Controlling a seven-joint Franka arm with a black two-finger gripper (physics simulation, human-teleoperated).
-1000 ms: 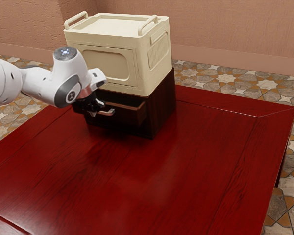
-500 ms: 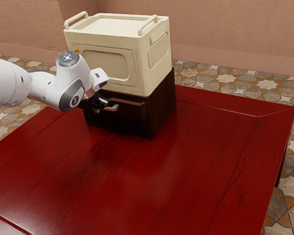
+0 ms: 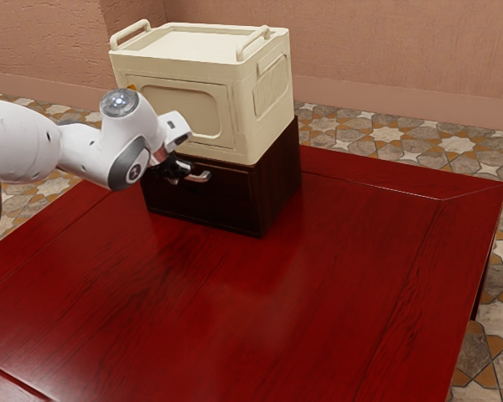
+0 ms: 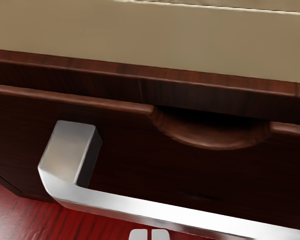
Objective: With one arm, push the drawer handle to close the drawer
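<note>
Bottom of the wrist view, near the middle: the gripper (image 4: 149,235), fingertips pressed together with only a thin seam between them, nothing pinched.
Handle: silver bar (image 4: 155,212), lower part of the wrist view, right at the fingertips; whether they touch, I can't tell.
Bar's long way: along the drawer front (image 4: 125,155), so crosswise to the push, and the cabinet lies just beyond it.
Drawer: left of centre in the exterior view, its face looking level with the cabinet (image 3: 281,184), so closed or a hair from it, I'd judge.
Arm: white arm (image 3: 84,159) reaching in from the left of the exterior view.
Cream box: sitting on the cabinet (image 3: 272,105), upper left of that frame.
Next push: at most a gentle nudge straight toward the cabinet; slide off the bar and the force goes crooked.
</note>
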